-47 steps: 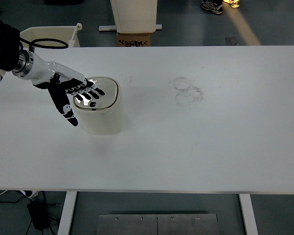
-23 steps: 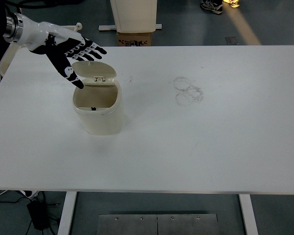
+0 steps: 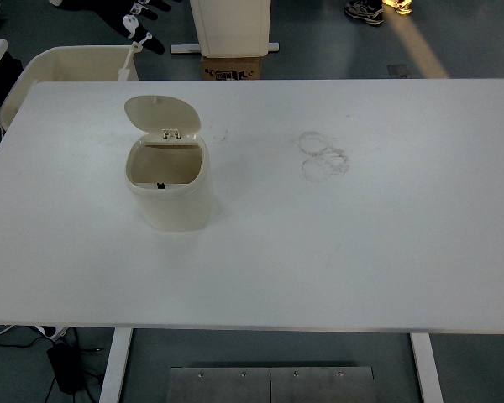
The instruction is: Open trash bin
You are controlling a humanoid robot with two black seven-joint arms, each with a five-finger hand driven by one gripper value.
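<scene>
A small cream trash bin [image 3: 170,189] stands on the left part of the white table [image 3: 336,235]. Its lid [image 3: 161,115] is flipped up at the back and the inside shows empty. My left hand [image 3: 133,15] is high at the picture's top left edge, well above and behind the bin, with its fingers spread and holding nothing. Only part of the hand shows. My right arm is out of view.
A cream tub [image 3: 74,62] stands on the floor behind the table's left corner. A white cabinet [image 3: 231,25] and a cardboard box [image 3: 231,66] stand behind the table. Faint ring marks [image 3: 322,156] are on the tabletop. A person's shoes [image 3: 365,10] show at the top.
Two seconds ago my left hand lay on the shut lid. The lid has sprung open, and the hand has risen up and back to the top left edge.
</scene>
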